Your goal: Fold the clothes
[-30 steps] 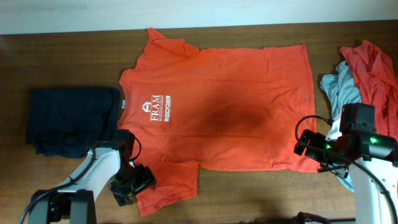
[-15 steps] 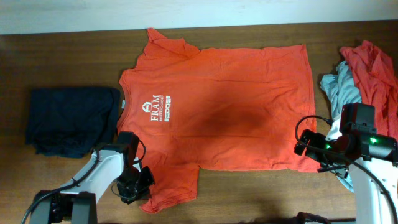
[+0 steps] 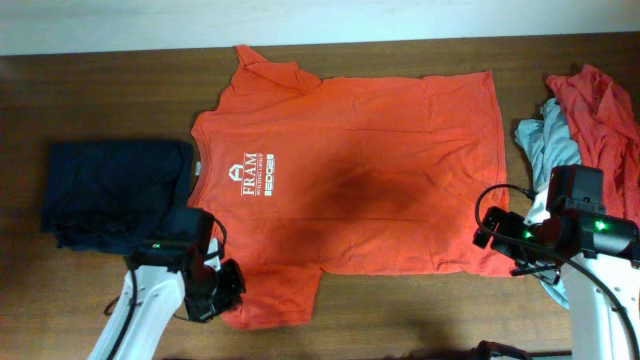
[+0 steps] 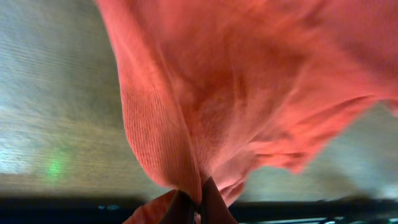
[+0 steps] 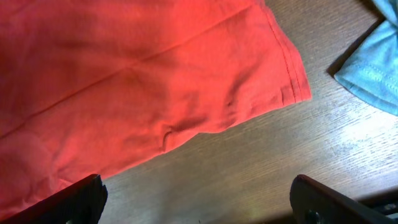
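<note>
Seen from overhead, the orange-red T-shirt (image 3: 370,170) lies spread flat on the dark wooden worktop (image 3: 100,90). Its collar points to the picture's left and its hem to the right, so its long axis runs across the worktop, and the white chest print reads sideways. The left tool (image 3: 215,290) sits at the shirt's near sleeve. Only the left wrist view shows its grip: the jaws are pressed together on a pinch of sleeve, and soft, finely ribbed knit bunches away from them in a loose fold. The right tool (image 3: 497,240) stands at the hem's near corner. The right wrist view shows its fingers (image 5: 81,196) spread wide and holding nothing, over the double-stitched hem and bare wood grain. A folded navy shirt (image 3: 115,195) lies left of the collar. A crumpled red shirt (image 3: 600,115) and a grey-blue shirt (image 3: 545,150) are heaped beyond the hem.
</note>
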`<move>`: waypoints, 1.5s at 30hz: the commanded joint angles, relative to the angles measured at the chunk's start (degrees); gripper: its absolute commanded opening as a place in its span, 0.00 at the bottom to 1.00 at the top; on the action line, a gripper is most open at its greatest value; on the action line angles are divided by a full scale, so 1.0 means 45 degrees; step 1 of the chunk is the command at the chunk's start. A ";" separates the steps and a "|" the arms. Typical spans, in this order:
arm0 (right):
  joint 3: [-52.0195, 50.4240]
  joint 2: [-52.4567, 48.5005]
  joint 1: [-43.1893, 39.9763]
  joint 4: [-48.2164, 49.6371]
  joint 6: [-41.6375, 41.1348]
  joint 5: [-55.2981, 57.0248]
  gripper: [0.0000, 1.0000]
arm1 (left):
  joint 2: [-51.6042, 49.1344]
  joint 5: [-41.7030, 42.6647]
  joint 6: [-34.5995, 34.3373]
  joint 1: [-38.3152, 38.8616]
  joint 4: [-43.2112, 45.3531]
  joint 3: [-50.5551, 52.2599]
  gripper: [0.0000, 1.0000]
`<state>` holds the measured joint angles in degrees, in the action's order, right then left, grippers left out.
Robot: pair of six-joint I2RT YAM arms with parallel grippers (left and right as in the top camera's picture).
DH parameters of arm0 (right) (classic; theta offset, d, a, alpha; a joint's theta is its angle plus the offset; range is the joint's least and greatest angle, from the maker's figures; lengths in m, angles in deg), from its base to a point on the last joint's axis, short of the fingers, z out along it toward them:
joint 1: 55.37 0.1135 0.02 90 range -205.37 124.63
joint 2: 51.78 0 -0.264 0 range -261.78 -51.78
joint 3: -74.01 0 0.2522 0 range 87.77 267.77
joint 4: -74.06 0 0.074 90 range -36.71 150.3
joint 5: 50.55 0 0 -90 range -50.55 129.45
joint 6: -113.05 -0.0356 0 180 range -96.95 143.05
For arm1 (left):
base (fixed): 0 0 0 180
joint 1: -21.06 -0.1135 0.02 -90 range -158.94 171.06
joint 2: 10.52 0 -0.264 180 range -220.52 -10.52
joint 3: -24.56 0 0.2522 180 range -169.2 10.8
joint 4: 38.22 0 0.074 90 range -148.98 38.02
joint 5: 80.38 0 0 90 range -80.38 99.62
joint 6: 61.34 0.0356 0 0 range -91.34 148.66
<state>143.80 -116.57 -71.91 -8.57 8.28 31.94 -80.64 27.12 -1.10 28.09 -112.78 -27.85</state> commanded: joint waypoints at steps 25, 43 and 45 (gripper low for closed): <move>0.0000 -0.3317 -0.0515 0.0248 -0.0510 0.0102 0.99 | 0.0865 -0.0510 0.1350 0.0049 0.2696 -0.2521 0.01; -0.1307 -0.3332 -0.3274 0.0355 0.0112 -0.1098 0.99 | 0.0865 -0.0529 0.1350 0.0049 0.2686 -0.2521 0.01; -0.1705 -0.3332 -0.3274 0.0767 -0.0068 -0.1292 0.99 | 0.0865 -0.0563 0.1355 0.0049 0.2681 -0.2521 0.01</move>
<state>138.36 -131.35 -86.35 -6.03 8.26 27.97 -77.30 25.39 3.84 28.09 -100.78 -37.97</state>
